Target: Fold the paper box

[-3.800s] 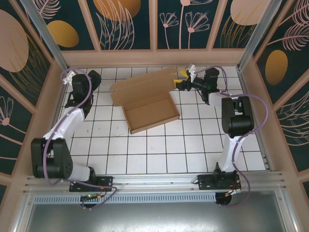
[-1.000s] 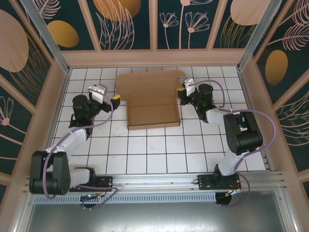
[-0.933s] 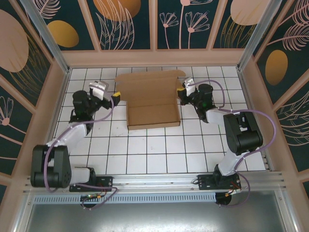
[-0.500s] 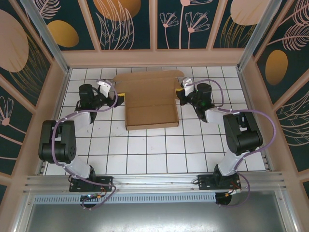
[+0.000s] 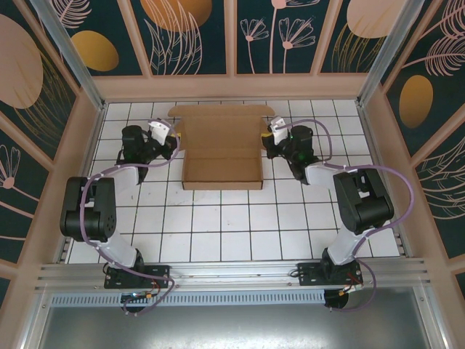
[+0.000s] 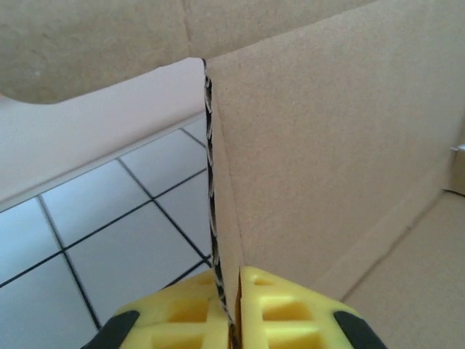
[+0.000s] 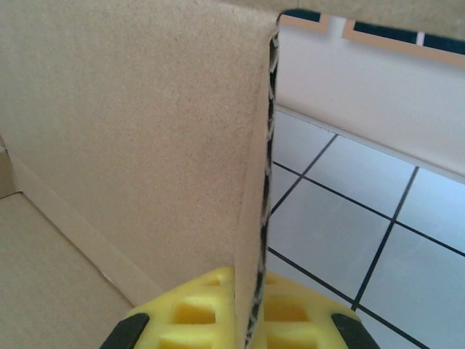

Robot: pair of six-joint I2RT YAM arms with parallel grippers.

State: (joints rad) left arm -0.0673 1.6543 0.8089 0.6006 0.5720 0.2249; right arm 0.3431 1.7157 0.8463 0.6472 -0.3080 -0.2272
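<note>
Count: one plain brown cardboard mailer box [image 5: 221, 156] [image 6: 327, 145] [image 7: 131, 131], a shallow tray with a wider flap behind it; two arms, one on each side of the box.
Left grip: the left fingers [image 5: 173, 143] [image 6: 272, 316] are clenched on the lid's left side flap, its cut edge pinched between the yellow pads.
Right grip: the right fingers [image 5: 266, 142] [image 7: 200, 316] are clamped on the lid's right side flap in the same way.
Box place: on the white tiled worktop [image 5: 240, 225], in its far half and midway between the arms.
Changed: a second ago the left fingers stood spread just beside the left side flap and the box sat slightly askew. Now they grip it and the box's sides run with the tile lines. The right grip is unchanged.
Edges: the back flap lies near the worktop's far border.
Open room: bare tiles run from the box's near wall to the arm bases.
</note>
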